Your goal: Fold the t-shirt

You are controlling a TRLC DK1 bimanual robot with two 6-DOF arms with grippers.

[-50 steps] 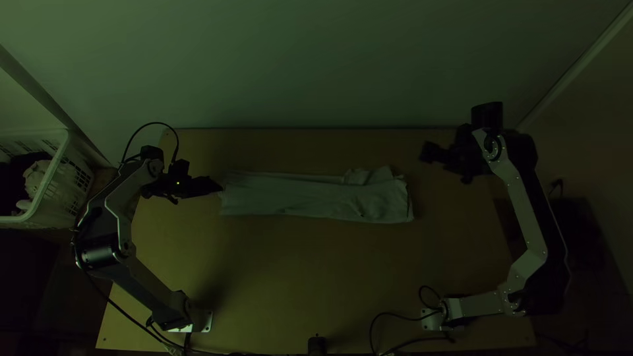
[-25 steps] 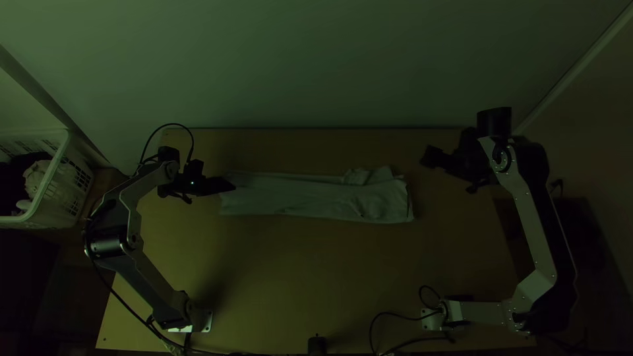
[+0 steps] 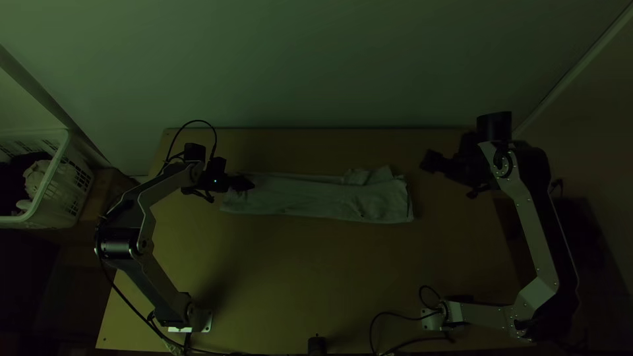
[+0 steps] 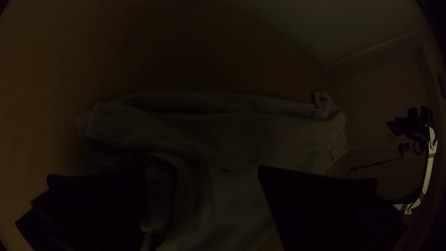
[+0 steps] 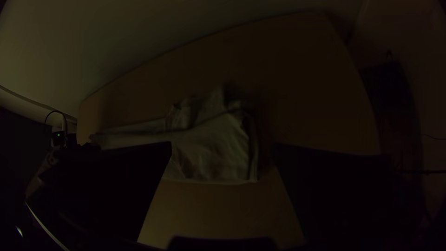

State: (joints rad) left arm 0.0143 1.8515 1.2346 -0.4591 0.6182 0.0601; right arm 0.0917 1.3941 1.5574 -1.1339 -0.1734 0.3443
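The t-shirt [image 3: 316,198] lay as a long, narrow folded strip across the far half of the worktop [image 3: 316,270], rumpled toward its right end. The left end effector [image 3: 250,183] was over the strip's left end, released, its fingers spread wide; contact with the cloth could not be determined. The right end effector [image 3: 426,161], likewise released, was off the strip's right end. Left of the worktop stood a white basket [image 3: 51,173] containing pale cloth [image 3: 35,178].

Dim light. I make out a plain, pale wall [image 3: 316,66] beyond the wooden table [image 3: 316,283]; to the right, a strip [image 3: 583,60] runs slantwise.
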